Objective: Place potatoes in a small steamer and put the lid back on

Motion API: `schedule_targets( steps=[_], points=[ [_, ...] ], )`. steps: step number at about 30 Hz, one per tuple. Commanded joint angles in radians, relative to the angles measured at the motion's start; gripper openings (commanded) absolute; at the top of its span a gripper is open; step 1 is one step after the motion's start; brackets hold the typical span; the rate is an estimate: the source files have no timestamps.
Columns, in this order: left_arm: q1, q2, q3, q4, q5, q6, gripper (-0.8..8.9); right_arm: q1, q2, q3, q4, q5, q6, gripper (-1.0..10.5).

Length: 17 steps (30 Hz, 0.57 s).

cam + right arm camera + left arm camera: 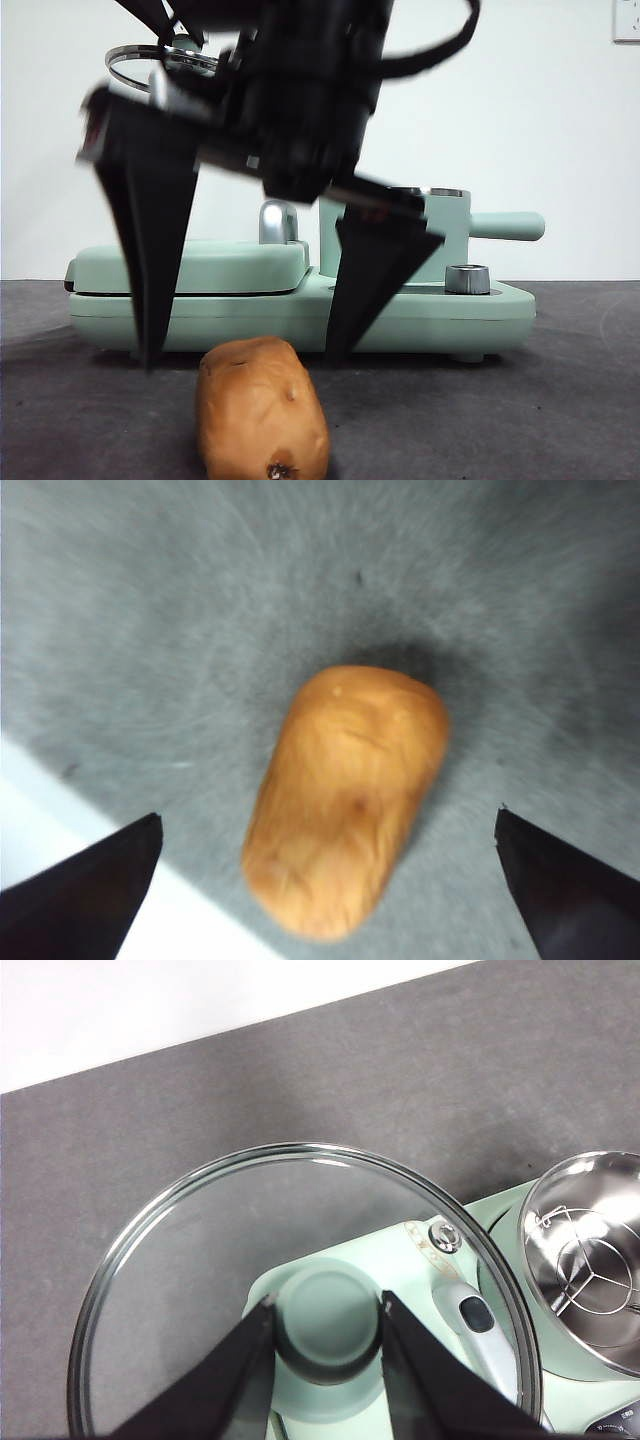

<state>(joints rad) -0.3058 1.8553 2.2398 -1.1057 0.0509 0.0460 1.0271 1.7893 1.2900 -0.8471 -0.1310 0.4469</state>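
Note:
An orange-brown potato [262,410] [345,795] lies on the dark table near the front edge. My right gripper [243,358] [328,815] hangs open just above it, one jaw on each side, not touching. The mint-green small steamer [450,235] [590,1260] stands uncovered behind, with a steel rack showing inside. My left gripper [328,1305] is shut on the green knob [328,1325] of the glass lid [200,1240] [160,58], holding it high at the upper left of the front view.
The steamer sits on a mint-green appliance base [430,315] with a flat griddle cover [220,265] on its left, a chrome handle [278,222] and a steel dial [467,278]. The steamer's side handle [510,225] points right. A white wall rises behind.

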Motion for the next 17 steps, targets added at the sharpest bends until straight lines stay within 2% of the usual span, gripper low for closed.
schedule_targets(
  steps=[1, 6, 10, 17],
  points=[
    [-0.003, 0.001, 0.040, 0.028, 0.003, 0.013, 0.22, 0.012, 0.046, 0.021, 0.013, 0.002, 0.010, 5.6],
    [-0.003, 0.001, 0.040, 0.028, 0.021, 0.013, 0.22, 0.012, 0.067, 0.021, 0.016, 0.005, 0.004, 4.0],
    [-0.003, 0.002, 0.040, 0.029, 0.024, 0.013, 0.22, 0.013, 0.068, 0.021, 0.013, 0.000, -0.006, 3.1],
    [-0.003, 0.002, 0.040, 0.027, 0.024, 0.010, 0.22, 0.013, 0.067, 0.022, 0.000, 0.001, -0.008, 2.7]
  ],
)
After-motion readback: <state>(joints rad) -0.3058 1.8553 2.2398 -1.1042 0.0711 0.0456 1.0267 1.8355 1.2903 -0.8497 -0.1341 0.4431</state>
